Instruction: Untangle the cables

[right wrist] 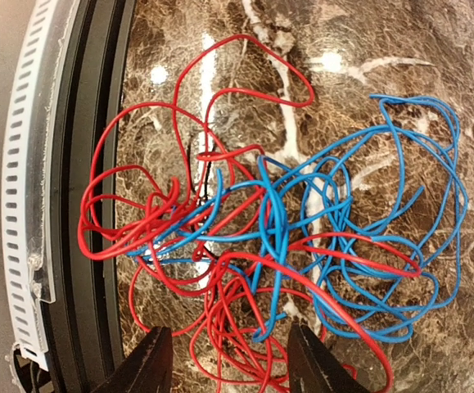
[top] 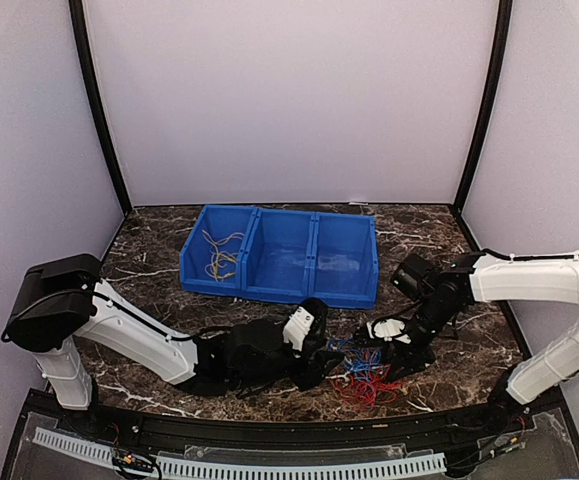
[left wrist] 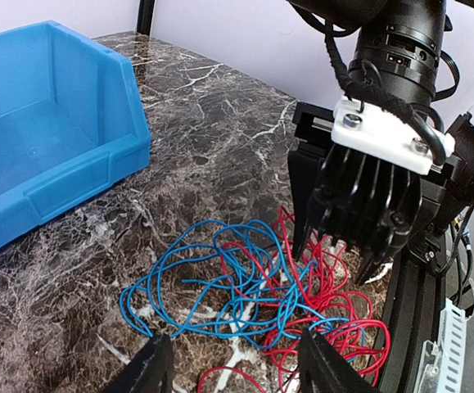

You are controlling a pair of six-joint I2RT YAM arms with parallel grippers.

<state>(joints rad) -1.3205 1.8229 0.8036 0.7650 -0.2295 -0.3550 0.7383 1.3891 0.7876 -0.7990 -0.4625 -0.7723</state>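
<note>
Cables: the cables (right wrist: 269,237) lie in one loose heap on the table (top: 159,250) near its front edge, between the two arms. Red strands (right wrist: 138,213) bunch toward the edge rail (right wrist: 32,164), blue strands (right wrist: 400,205) spread the other way, and the two colours cross thickly in the middle.
Sorted part: yellow strands (top: 219,255) lie in the left compartment of the bin (top: 314,290), well apart from the heap.
Left fingers: the left fingers (left wrist: 151,368) are spread and grasp nothing, raised over the edge of the heap.
Right fingers: the right fingers (right wrist: 151,360) are spread above the red side, with strands beneath them but none pinched.
Step in hand: probably choosing a grip to pull one colour free.
Doing it well: take a single outer loop of one colour, away from the crossing. Pin the other colour with the second arm and draw out slowly sideways, so the tangle loosens rather than tightens.
Risk: thin strands may slip, or several may be caught together. Red loops by the rail could snag.
</note>
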